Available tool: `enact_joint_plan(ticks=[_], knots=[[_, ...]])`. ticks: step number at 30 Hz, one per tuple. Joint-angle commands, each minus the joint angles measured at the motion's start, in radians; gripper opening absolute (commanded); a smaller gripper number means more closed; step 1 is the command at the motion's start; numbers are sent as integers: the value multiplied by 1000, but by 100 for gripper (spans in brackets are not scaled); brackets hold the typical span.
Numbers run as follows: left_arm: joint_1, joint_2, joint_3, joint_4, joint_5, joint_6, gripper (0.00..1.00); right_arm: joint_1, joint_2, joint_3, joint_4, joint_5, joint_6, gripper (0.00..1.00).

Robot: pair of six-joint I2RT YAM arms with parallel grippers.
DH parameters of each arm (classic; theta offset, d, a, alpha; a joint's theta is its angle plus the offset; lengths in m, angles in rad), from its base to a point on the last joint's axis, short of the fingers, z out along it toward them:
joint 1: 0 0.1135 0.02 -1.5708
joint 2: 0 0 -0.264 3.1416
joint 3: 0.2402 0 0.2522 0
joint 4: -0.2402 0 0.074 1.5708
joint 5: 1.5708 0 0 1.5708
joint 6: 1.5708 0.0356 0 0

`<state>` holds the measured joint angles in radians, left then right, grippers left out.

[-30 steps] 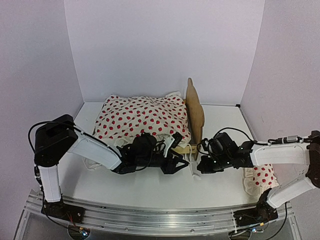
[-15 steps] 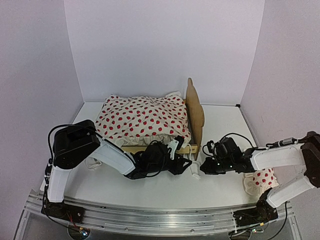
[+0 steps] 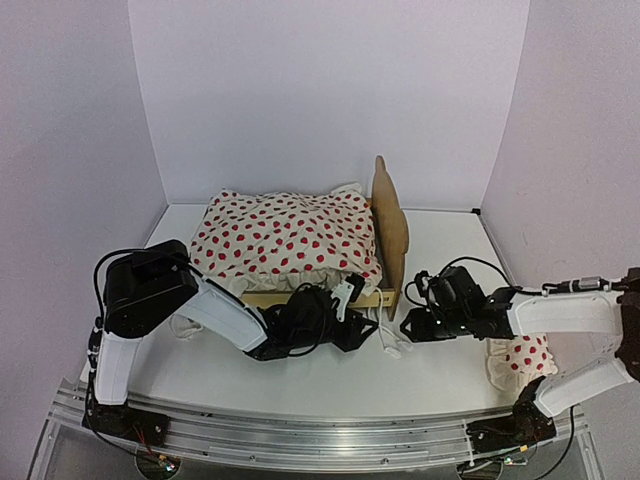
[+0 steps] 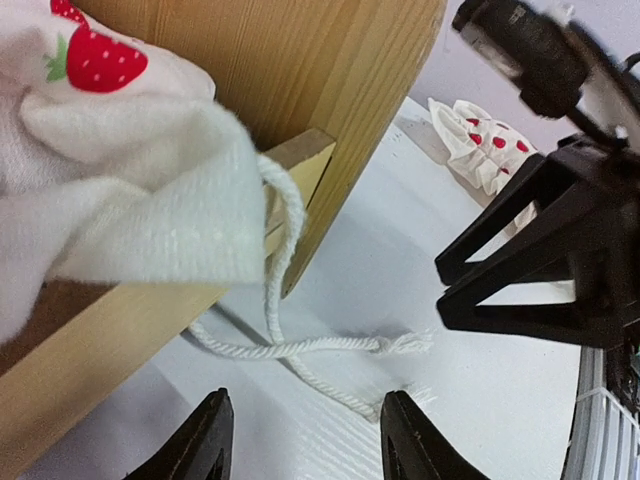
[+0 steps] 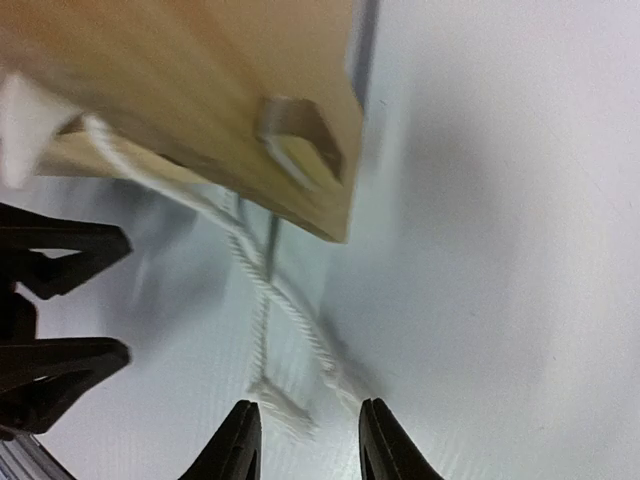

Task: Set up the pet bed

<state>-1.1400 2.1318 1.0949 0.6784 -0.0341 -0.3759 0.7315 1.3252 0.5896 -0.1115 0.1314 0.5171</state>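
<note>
**Two open claws wait at the corner of the bed**

The bed (image 3: 268,298) sits on the table (image 3: 440,240), toward the back. Its tall headboard (image 3: 390,225) stands up at the right end. A puffy blanket (image 3: 285,238) with red dots lies on top and hides most of the bed. Only the near wooden side and the headboard show.

Both claws are down low, close to the table, at the near right corner of the bed. I think they are there because of the white cord (image 4: 300,348). It comes out by the blanket's edge at that corner. Then it trails onto the table in a loose loop with two frayed ends.

The left claw (image 4: 305,445) points at the corner from the left. Its two fingers are spread apart and nothing is between them. The bed's wooden side is just past its tips, and the cord lies on the table right in front. It touches neither one.

The right claw (image 5: 305,440) comes from the other side. Its fingers are apart too, and it holds nothing. The frayed cord ends lie just in front of its tips, and the bed's corner is a little further on. The two claws face each other with the cord between them.

A small dotted pillow (image 3: 522,352) lies far right, by the right arm, well apart from the bed. My guess is that it has yet to go on the bed, so the job is not done.
</note>
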Motion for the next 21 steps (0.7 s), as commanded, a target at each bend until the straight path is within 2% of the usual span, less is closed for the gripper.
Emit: enact_joint_plan(ticks=[1, 6, 15, 21], knots=[[-4, -95, -54, 41, -26, 55, 50, 59, -31, -60, 189, 17, -92, 35], [2, -134, -96, 37, -35, 63, 50, 91, 92, -57, 341, 70, -151, 36], [14, -159, -124, 38, -24, 71, 48, 95, 279, 18, 411, 143, -259, 38], [24, -162, -134, 45, -21, 73, 47, 94, 365, 32, 422, 105, -232, 34]])
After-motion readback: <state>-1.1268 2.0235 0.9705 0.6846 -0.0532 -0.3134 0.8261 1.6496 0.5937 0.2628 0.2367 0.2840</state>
